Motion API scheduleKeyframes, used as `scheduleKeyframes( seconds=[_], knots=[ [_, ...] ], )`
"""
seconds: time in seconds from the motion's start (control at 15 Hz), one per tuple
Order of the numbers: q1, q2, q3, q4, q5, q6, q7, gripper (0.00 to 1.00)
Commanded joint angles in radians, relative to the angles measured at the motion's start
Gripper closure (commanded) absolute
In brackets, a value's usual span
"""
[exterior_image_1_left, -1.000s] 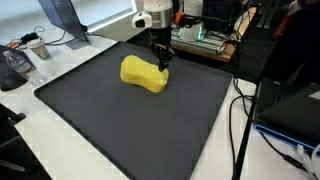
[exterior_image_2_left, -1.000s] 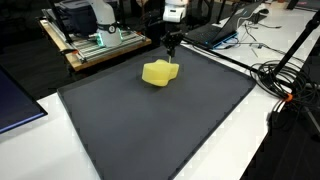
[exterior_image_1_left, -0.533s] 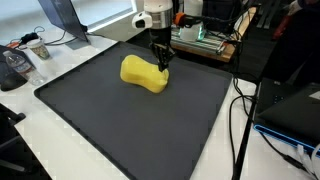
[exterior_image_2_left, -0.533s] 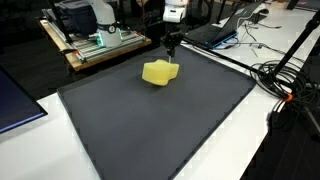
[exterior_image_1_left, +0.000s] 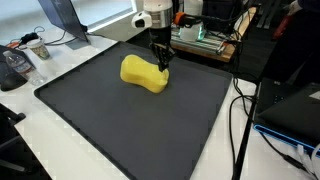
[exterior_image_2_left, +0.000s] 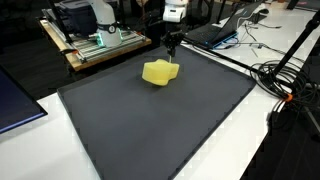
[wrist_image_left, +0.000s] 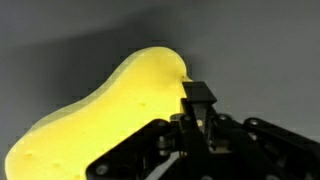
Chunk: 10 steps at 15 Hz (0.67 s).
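White arm (exterior_image_1_left: 155, 17), blk gripper (exterior_image_1_left: 160, 63), slim blk fingers (wrist_image_left: 200, 98)

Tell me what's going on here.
A robot arm has its jaws lowered at one end of a yellow sponge. The sponge is resting on a dark mat. In the wrist view the jaws sit right against the sponge's rounded end, but it is unclear whether they are pinching anything or only touching it.
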Motion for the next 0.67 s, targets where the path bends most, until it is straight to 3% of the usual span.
scheduleKeyframes(
  seconds=[0.0, 0.33, 0.6],
  knots=[
    [0.003, -0.052, -0.021, -0.010, 0.019, -0.007, -0.022, 0.97],
    [-0.006, -0.170, -0.048, -0.012, -0.071, -0.072, 0.009, 0.97],
    [-0.010, -0.227, -0.031, 0.026, -0.107, -0.121, 0.035, 0.97]
  ],
)
